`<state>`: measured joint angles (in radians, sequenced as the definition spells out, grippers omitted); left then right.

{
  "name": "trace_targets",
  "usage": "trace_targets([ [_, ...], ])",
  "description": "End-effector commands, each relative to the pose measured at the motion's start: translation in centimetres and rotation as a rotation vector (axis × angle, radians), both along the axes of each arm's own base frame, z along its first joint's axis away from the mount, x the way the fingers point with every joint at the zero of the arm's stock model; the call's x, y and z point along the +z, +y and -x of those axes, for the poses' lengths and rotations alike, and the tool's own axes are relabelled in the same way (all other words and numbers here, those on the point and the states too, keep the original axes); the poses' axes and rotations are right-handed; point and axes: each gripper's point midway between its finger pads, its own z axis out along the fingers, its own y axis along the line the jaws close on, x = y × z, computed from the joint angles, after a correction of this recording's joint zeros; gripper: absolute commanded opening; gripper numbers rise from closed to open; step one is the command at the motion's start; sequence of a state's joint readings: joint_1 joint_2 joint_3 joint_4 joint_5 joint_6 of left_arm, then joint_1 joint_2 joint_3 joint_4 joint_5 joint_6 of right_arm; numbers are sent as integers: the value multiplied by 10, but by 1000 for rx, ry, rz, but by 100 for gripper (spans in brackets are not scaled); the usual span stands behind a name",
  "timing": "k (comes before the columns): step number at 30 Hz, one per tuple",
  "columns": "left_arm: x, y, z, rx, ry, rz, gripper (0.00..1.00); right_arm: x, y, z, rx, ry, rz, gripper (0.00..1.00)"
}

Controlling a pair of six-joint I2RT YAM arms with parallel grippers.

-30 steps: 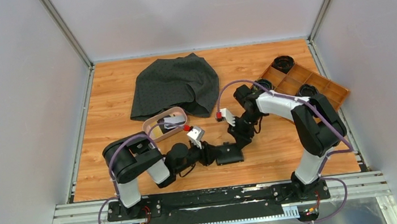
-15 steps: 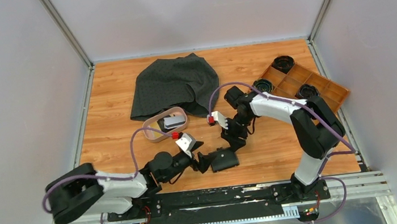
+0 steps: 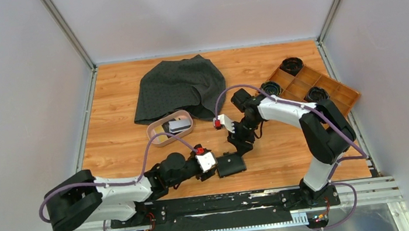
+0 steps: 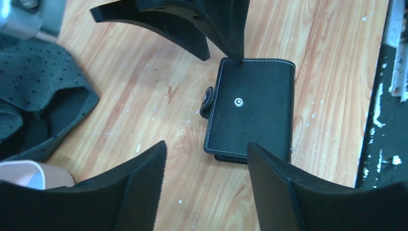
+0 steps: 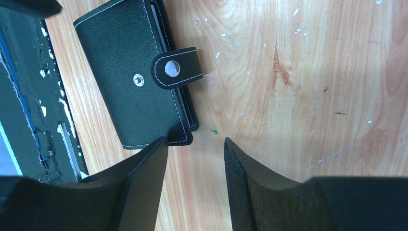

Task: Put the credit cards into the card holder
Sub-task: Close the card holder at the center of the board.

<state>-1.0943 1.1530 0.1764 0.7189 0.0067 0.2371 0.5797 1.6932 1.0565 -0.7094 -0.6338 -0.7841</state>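
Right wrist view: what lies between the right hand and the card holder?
Nothing. One finger of the open right hand sits right at the card holder's corner; the left wrist view shows the same.

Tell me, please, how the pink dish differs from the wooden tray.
The dish is pink, oval and undivided; the tray is orange-brown, long and split into compartments. The dish holds flat cards; the tray holds round black things. The dish lies left of centre by the dark cloth; the tray lies slanted at the right edge. Both are shallow, open and on the table.
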Motion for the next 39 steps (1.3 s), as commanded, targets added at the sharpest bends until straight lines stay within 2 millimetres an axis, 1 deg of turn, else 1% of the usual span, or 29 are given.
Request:
trace_targets([
  [1,8,-17,-12,-42,-54,-24,65,0,-2,5,5,14,1,50],
  [6,10,-31,-18,-75,-40,26,56,0,-3,5,2,17,3,50],
  [13,-4,-45,-26,-82,-16,6,48,-1,-2,6,1,20,4,49],
  [16,-5,-47,-30,-72,-23,14,44,0,-2,6,0,21,3,49],
  [23,-11,-49,-36,-59,-29,-4,43,0,-1,5,-1,21,1,49],
  [26,-12,-51,-36,-64,-27,-2,40,-1,-2,5,-1,23,3,48],
  [31,-14,-53,-34,-76,-16,-5,32,-1,-2,6,-2,27,5,48],
  [35,-18,-52,-35,-74,-12,-15,19,-1,-2,6,-2,26,5,48],
  [39,-20,-52,-35,-72,-13,-28,16,-2,-2,6,-3,28,6,47],
])
